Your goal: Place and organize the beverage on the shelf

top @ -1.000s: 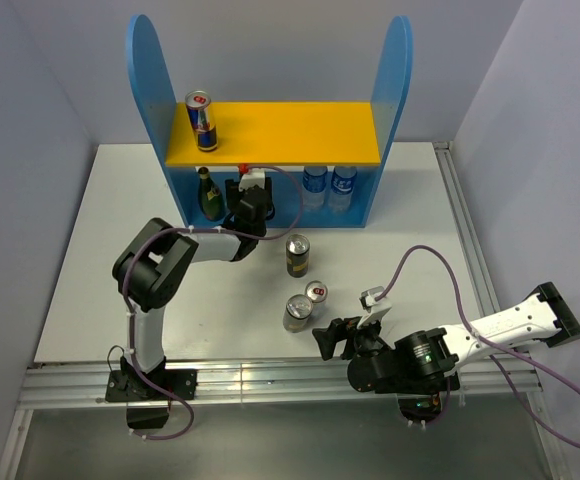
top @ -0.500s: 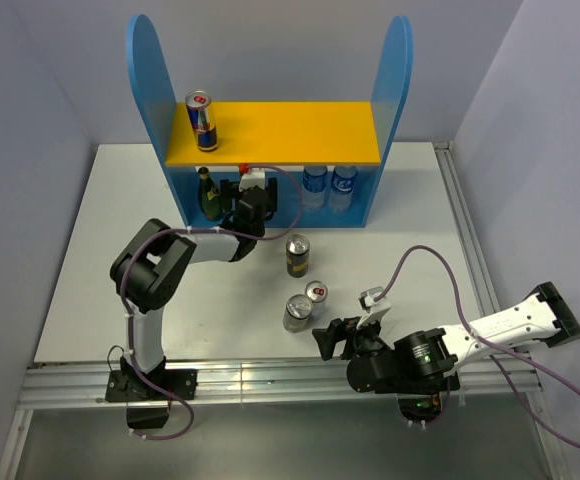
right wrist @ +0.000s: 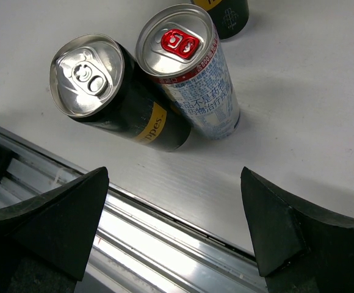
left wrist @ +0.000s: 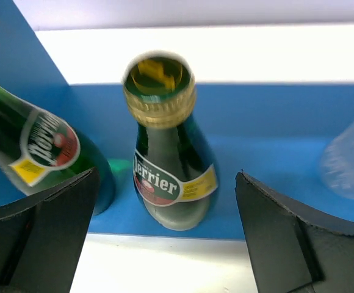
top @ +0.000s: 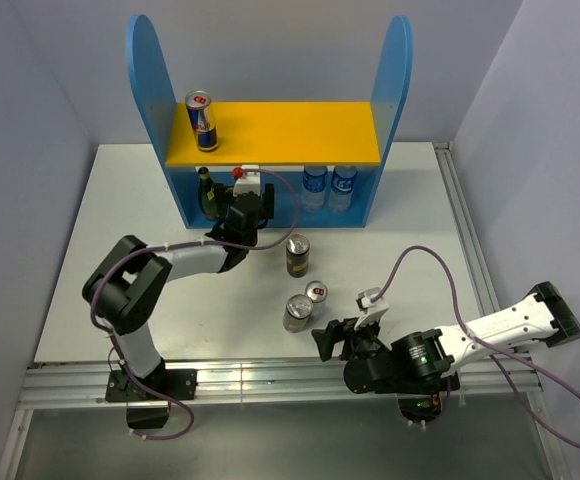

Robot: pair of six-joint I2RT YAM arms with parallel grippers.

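The shelf stands at the back, with a blue-silver can on its yellow board. On the blue base stand two green bottles, one straight ahead of my left gripper and one to its left. That gripper is open, its fingers wide of the middle bottle and not touching it. On the table stand a dark can, a silver slim can and a second dark can. My right gripper hangs open near the front rail, empty.
Two clear water bottles occupy the right half of the shelf's lower level; one shows at the left wrist view's right edge. A metal rail runs along the table's near edge. Grey walls enclose the table.
My left gripper has opened and let go of the green bottle, which now stands on the shelf's base. The left arm's elbow swung down and left. The right arm has barely moved.
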